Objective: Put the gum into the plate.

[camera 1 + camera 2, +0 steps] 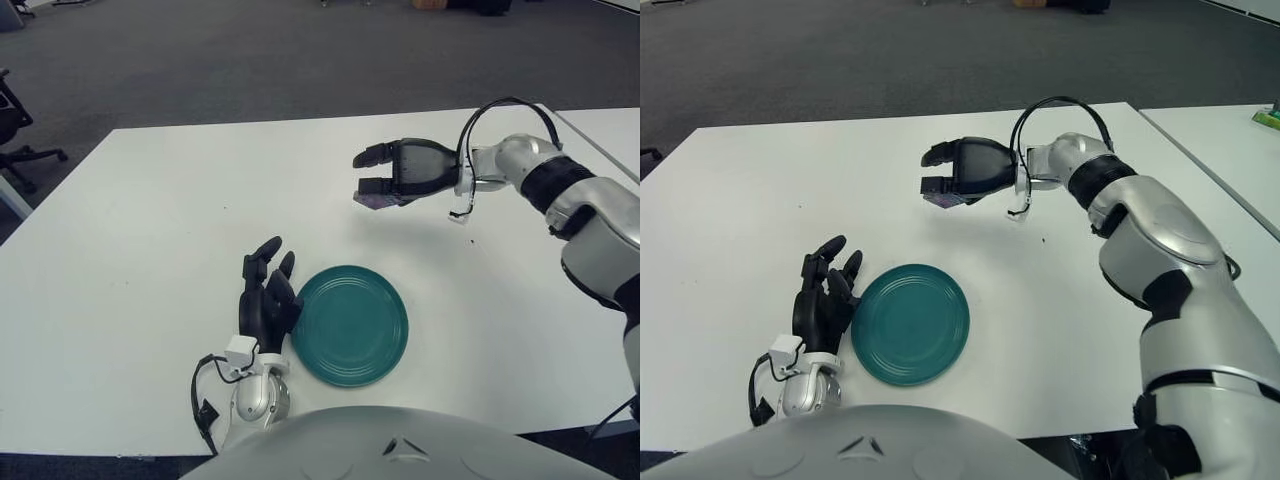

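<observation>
My right hand [400, 175] grips the gum [378, 200] above the table [150, 220]. My left hand [265, 300], fingers open, sits beside the plate [350, 325].

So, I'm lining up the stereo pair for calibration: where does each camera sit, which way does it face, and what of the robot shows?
Left eye view: on the head, facing forward and down at the white table; shows the left hand, right hand and chest.
Right eye view: slightly to the right, same aim; shows more of the right arm.
Shared: the round teal plate, the left hand beside its left edge, and the right hand's fingers closed on a small purple gum pack above the table.
</observation>
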Motion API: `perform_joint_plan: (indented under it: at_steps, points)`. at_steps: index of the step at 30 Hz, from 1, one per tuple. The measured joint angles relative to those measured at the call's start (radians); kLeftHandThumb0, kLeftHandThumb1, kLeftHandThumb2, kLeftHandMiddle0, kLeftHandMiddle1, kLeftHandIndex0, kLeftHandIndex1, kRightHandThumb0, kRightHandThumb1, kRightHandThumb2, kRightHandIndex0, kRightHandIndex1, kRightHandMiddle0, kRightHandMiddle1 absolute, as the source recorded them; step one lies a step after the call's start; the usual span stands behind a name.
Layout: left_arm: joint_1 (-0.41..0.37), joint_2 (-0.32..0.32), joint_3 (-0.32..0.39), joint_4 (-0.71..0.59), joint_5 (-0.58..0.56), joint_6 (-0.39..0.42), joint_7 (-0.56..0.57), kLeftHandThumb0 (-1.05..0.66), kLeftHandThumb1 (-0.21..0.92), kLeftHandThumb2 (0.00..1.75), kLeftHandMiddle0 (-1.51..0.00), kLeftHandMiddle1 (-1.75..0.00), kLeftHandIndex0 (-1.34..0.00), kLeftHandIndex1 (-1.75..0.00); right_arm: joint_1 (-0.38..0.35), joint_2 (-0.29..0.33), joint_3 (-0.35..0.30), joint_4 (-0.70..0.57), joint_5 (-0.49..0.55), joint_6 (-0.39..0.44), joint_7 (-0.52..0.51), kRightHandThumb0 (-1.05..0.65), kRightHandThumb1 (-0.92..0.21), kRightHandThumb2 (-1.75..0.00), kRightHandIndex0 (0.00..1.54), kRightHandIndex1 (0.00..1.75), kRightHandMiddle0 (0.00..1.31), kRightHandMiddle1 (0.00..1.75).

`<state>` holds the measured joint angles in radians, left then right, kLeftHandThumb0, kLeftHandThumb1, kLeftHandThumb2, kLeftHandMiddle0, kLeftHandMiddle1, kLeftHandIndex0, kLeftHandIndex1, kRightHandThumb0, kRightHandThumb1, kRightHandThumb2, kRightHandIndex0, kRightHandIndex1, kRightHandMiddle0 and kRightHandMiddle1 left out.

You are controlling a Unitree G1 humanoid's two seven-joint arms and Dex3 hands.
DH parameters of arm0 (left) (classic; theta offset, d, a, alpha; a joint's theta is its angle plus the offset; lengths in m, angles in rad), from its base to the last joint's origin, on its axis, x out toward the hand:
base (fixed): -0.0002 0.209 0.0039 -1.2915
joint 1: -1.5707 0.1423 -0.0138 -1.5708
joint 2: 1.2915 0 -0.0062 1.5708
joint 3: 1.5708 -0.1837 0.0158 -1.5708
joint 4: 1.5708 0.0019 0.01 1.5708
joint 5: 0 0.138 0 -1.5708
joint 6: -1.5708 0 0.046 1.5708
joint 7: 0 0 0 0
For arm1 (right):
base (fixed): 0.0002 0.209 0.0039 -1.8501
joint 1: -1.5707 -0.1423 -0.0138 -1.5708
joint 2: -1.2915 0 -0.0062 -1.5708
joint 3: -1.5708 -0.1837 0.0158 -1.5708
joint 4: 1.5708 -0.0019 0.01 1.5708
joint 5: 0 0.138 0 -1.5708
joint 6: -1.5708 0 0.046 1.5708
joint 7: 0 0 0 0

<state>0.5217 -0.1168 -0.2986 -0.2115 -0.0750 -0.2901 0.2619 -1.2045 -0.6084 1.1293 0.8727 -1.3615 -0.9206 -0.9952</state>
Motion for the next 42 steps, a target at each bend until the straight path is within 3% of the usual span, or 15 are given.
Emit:
perform_joint_plan:
  at_steps: [4, 14, 23, 32, 37, 42]
  points:
    - [-0.007, -0.001, 0.003, 0.002, 0.002, 0.0, 0.0, -0.89, 0.92, 0.92, -0.48, -0.2, -0.08, -0.97, 0.001, -0.016, -0.017, -0.033, -0.001, -0.022, 0.001, -0.4, -0.61, -0.79, 0.53, 0.44, 0.53, 1.55]
    - [-0.008, -0.002, 0.002, -0.004, 0.004, 0.01, 0.002, -0.87, 0.92, 0.92, -0.49, -0.21, -0.08, -0.97, 0.001, -0.087, -0.106, -0.17, 0.034, -0.129, 0.084, -0.4, -0.63, -0.77, 0.51, 0.49, 0.51, 1.56]
    - [-0.014, -0.003, 0.005, 0.01, 0.004, 0.007, 0.004, -0.88, 0.92, 0.92, -0.44, -0.18, -0.07, -0.97, 0.001, -0.091, -0.16, -0.19, 0.037, -0.207, 0.112, -0.39, -0.67, -0.72, 0.49, 0.52, 0.49, 1.56]
    - [-0.037, -0.008, 0.011, 0.049, 0.004, -0.038, -0.018, -0.9, 0.92, 0.9, -0.48, -0.19, -0.09, -0.98, 0.01, -0.092, -0.22, -0.223, 0.049, -0.264, 0.108, -0.39, -0.69, -0.69, 0.47, 0.55, 0.48, 1.56]
    - [-0.037, -0.008, 0.011, 0.069, 0.003, -0.048, -0.021, -0.9, 0.92, 0.89, -0.49, -0.19, -0.09, -0.99, 0.059, -0.101, -0.281, -0.296, 0.091, -0.287, 0.126, -0.38, -0.71, -0.66, 0.47, 0.58, 0.47, 1.55]
    - [-0.037, -0.009, 0.014, 0.082, -0.001, -0.051, -0.022, -0.9, 0.92, 0.9, -0.49, -0.19, -0.08, -0.99, 0.133, -0.123, -0.358, -0.412, 0.186, -0.323, 0.223, -0.38, -0.73, -0.62, 0.48, 0.6, 0.47, 1.54]
